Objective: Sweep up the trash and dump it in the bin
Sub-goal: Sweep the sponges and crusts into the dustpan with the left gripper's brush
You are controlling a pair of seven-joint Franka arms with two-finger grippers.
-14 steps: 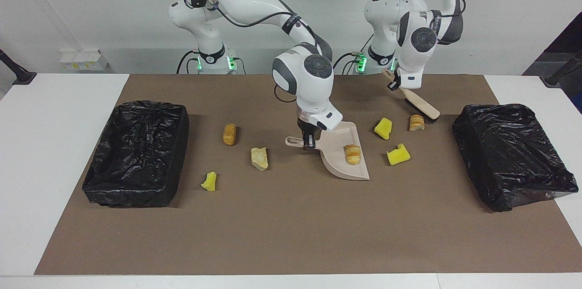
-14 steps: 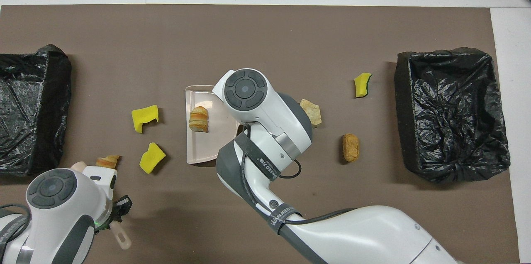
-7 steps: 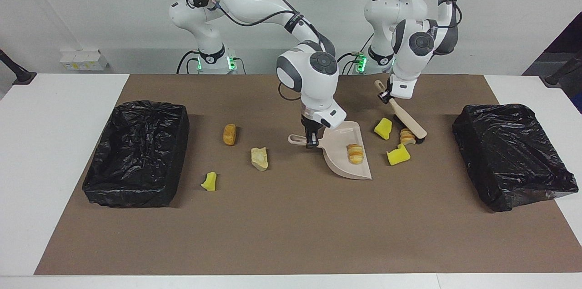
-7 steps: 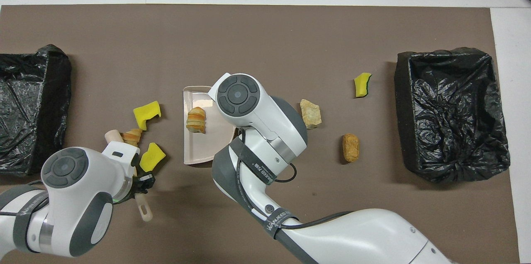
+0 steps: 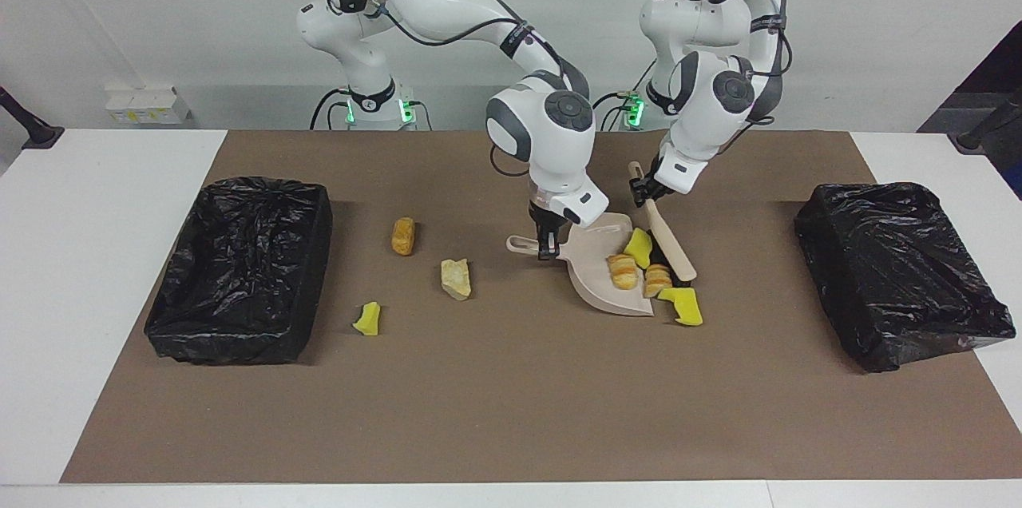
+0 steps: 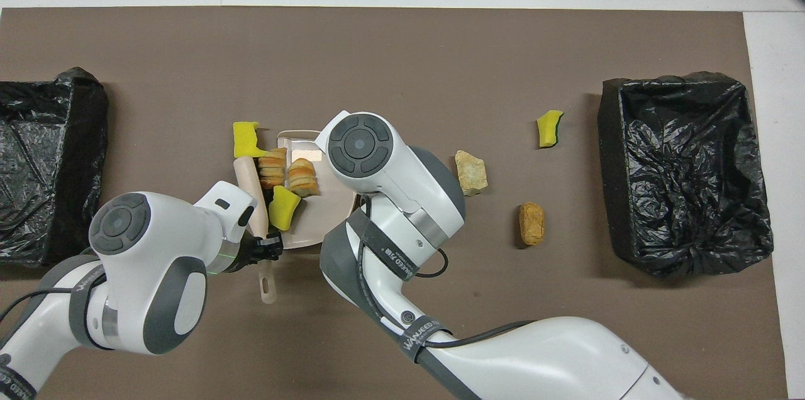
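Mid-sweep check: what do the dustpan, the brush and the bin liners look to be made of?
Dustpan: likely moulded plastic, an even beige with a smooth, slightly glossy floor. Brush: pale handle, wood or plastic, I cannot tell which; dark bristles underneath. Bin liners: thin black plastic film, crinkled and shiny.

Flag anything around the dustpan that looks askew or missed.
One yellow sponge bit lies off the dustpan, at the corner of its open lip on the mat, slipping past the brush while one pastry is still at the lip, mostly outside.

Even, bright light from above; short soft shadows; both views sharp, without glare.
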